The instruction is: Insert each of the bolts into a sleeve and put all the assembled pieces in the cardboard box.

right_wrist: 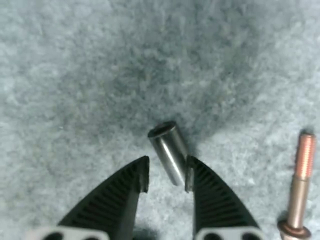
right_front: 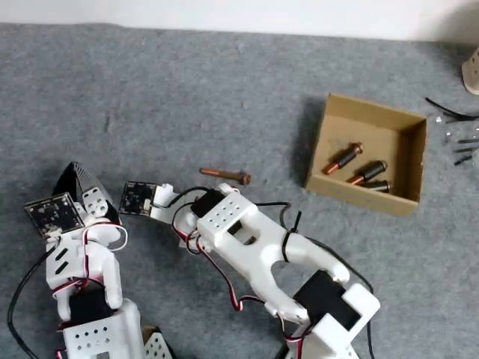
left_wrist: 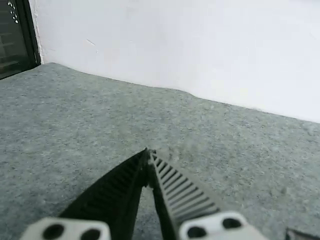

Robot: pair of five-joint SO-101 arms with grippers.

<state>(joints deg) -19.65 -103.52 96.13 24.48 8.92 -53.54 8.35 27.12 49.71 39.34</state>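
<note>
Sleeve (right_wrist: 169,152) lies flat on the bench (right_wrist: 75,75) between the part-open fingers of the right hand (right_wrist: 167,174), not yet gripped, its long axis slanting slightly across them.

Carpet (right_wrist: 75,75) surrounds the sleeve (right_wrist: 169,152); the bolt (right_wrist: 299,190) lies just beside.

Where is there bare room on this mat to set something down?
Free: the grey felt mat between the white back wall and the loose copper bolt, and the strip nearside of the open cardboard box. Crowded: near-left, where two white arms sit.
</note>
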